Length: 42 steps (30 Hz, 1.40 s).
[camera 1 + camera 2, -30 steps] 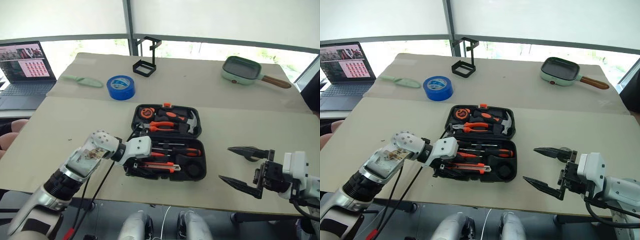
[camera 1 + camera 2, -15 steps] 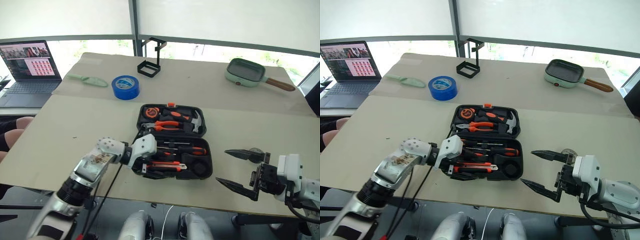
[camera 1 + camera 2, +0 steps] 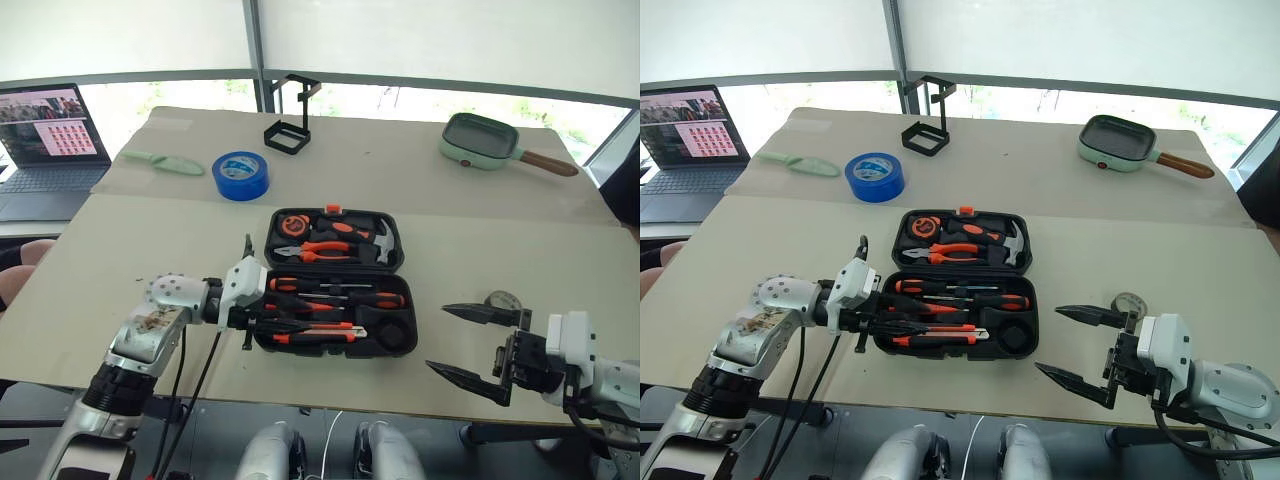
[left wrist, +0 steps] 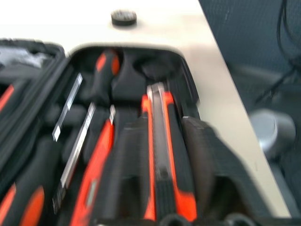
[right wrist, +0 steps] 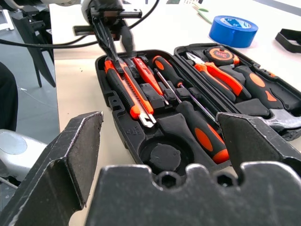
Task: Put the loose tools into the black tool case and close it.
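Note:
The black tool case [image 3: 262,335] lies open in the middle of the table. In its near half lie two black-and-orange screwdrivers [image 5: 202,129] [image 5: 167,70], a thin orange screwdriver [image 5: 143,73] and the utility knife [image 3: 320,335]. My left gripper [image 3: 265,312] is at the case's left edge, fingers drawn together over the knife's handle end; I cannot tell if they touch it. The small dark grey tape roll [image 3: 503,300] rests on the table right of the case, by my right gripper [image 3: 465,345], which is open and holds nothing.
The case's far half holds a tape measure, pliers and a hammer [image 3: 380,240]. At the back stand a blue tape roll [image 3: 241,175], a black wire stand [image 3: 288,130], a green pan [image 3: 480,140] and, far left, a laptop [image 3: 45,140]. The table's front edge runs close below the case.
My left gripper has drawn back to the left, from over the case's near half to its left edge, and its fingers have come together. The knife stays in the case. The right arm moved a little to the left and toward the table's front edge.

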Available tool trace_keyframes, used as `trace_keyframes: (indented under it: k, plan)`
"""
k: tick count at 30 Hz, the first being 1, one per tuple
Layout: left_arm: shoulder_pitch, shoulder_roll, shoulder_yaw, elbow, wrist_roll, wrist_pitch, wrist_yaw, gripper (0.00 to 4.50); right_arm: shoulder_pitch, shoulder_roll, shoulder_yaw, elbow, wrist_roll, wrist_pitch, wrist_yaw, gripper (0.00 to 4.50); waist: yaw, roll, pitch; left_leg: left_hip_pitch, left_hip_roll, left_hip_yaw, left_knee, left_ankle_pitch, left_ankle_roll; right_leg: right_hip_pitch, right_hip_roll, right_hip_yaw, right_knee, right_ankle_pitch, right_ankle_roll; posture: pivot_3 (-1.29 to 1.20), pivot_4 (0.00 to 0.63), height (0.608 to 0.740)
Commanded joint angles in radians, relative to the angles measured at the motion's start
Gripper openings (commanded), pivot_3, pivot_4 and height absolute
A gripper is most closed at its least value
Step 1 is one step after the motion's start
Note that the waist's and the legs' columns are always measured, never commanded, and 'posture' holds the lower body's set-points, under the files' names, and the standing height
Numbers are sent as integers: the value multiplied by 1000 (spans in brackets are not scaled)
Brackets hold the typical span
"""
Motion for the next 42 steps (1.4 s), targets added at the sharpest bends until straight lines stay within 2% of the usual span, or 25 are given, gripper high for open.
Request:
trace_keyframes:
  k: [1, 8, 14, 21, 25, 26, 30, 34, 42]
  plan:
    - [15, -9, -11, -22, 27, -27, 37, 79, 11, 1, -12, -3, -1, -26, 9, 4500, 3, 0, 0, 0, 0, 0, 0, 0, 0, 0, 0, 0, 0, 0, 0, 0, 150, 740]
    - [65, 15, -91, -46, 86, 94, 83, 79, 14, 18, 16, -2, -17, -31, 4, 4500, 0, 1, -1, 0, 0, 0, 0, 0, 0, 0, 0, 0, 0, 0, 0, 0, 150, 740]
    - [54, 14, -132, 23, 123, 134, 112, 79, 8, 23, 29, -7, -18, -27, 2, 4500, 0, 12, -8, 4, 0, 0, -1, -2, 3, 2, 0, 0, 0, 0, 1, 0, 150, 740]
    - [45, -37, -62, 10, 87, 61, 170, 79, 14, 22, 23, -8, -16, -27, 1, 4500, 1, 16, -10, 9, 0, -1, -2, -7, 3, 7, -1, 0, 0, -1, 0, 0, 150, 740]
    - [18, -70, 15, -43, -43, 87, 157, 79, 10, 17, 2, 13, -13, -30, 4, 4500, 0, 14, -9, 6, 1, -1, -2, -6, 3, 4, -1, 0, 0, -1, 0, 0, 150, 740]
    - [-1, -75, 15, -44, -39, 107, 176, 79, 21, 12, -7, 12, -9, -23, 9, 4500, -1, 13, -8, 4, 1, -1, -2, -4, 4, 3, -1, 0, 0, -1, 0, 0, 150, 740]
    - [-17, -84, -24, -16, 29, 106, 214, 79, 34, -1, -10, 7, -3, -18, 21, 4500, 1, 12, -7, 1, 0, 0, -1, 2, 2, 1, 1, 0, 0, 0, 0, 0, 150, 740]
    - [-11, -53, -106, 6, 81, 164, 183, 79, 7, 8, 4, 13, -15, -22, 3, 4500, -3, 11, -7, 1, 0, 2, -1, 1, 4, 1, 2, 0, 0, 0, 1, 0, 150, 740]
    - [-16, -54, -184, 41, 155, 135, 188, 79, 19, -26, -49, 68, -37, -34, 20, 4500, 0, 11, -7, 2, 0, 1, -2, 0, 3, 0, 0, 0, 0, -1, 1, 0, 150, 740]
